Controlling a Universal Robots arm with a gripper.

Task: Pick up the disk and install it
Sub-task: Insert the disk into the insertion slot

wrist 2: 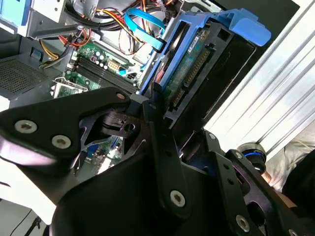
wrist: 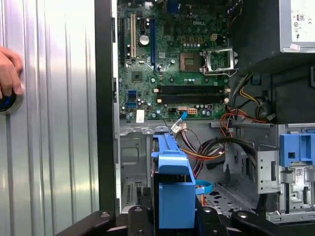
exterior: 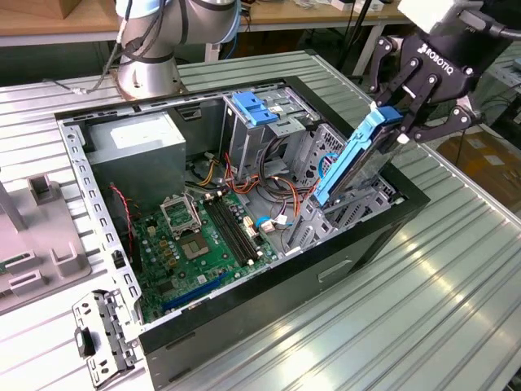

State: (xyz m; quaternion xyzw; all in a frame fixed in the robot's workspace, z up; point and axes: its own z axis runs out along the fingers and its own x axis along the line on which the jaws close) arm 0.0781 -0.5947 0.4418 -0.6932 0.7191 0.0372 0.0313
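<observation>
The disk [exterior: 352, 163] sits in its blue plastic carrier and stands steeply tilted over the open computer case [exterior: 383, 236]. Its lower end reaches into the drive cage at the case's corner on the exterior view's right. My gripper [exterior: 393, 120] is shut on the disk's raised upper end. In the second wrist view the disk [wrist 2: 193, 66] shows its green circuit board and connector, with the black fingers [wrist 2: 153, 110] clamped on its edges. In the first wrist view the blue carrier [wrist: 172, 189] runs straight out from my gripper [wrist: 172, 210] toward the cage floor.
Inside the case lie the motherboard [exterior: 199, 236], a grey power-supply box [exterior: 138, 145], a second blue bracket [exterior: 254, 107] on another cage and loose coloured cables [exterior: 273, 183]. A person's hand [wrist: 7, 69] rests by a blue-ringed button on the ribbed table. Grey fixtures [exterior: 37, 244] stand on the exterior view's left.
</observation>
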